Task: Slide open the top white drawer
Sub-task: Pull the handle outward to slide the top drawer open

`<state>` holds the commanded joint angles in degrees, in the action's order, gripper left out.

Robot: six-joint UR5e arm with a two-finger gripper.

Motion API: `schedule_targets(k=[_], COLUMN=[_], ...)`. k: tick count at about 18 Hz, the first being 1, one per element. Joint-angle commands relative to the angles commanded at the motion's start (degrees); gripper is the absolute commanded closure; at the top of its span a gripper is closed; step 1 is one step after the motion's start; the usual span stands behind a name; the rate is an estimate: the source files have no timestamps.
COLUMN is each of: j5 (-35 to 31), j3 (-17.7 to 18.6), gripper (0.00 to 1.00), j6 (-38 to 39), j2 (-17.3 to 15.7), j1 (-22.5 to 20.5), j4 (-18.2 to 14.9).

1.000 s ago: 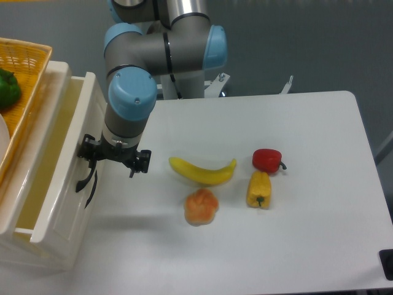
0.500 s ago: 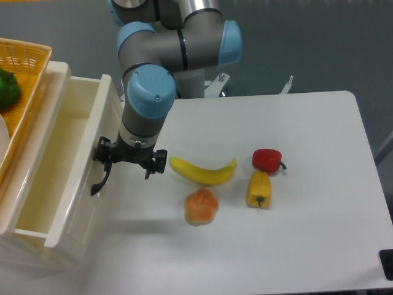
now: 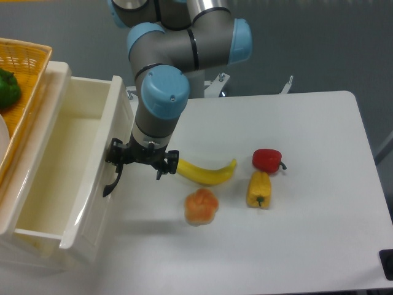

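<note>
I have the open claw [image 3: 116,161] at the black handle [image 3: 112,180] so I can haul the top white drawer [image 3: 58,178] out over the desk [image 3: 295,246]

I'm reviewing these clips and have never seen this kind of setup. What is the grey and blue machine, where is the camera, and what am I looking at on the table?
It is a jointed robot arm, filmed by one fixed camera looking down from above the table's front. Its tool sits at the curved black handle of the top white drawer, which is pulled well out and looks empty. The tool is open, not clamped on the handle. On the table lie a banana, a red pepper, a yellow pepper and an orange fruit. A yellow basket sits top left.
</note>
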<state>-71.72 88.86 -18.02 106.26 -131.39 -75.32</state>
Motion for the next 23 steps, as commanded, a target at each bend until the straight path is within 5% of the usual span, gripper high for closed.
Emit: schedule_targets(k=[23], j5=[1.6], j3=[-0.2], gripper=[0.0], j6=[-1.6], j2=[0.2], j1=[-3.4], j4=[0.4])
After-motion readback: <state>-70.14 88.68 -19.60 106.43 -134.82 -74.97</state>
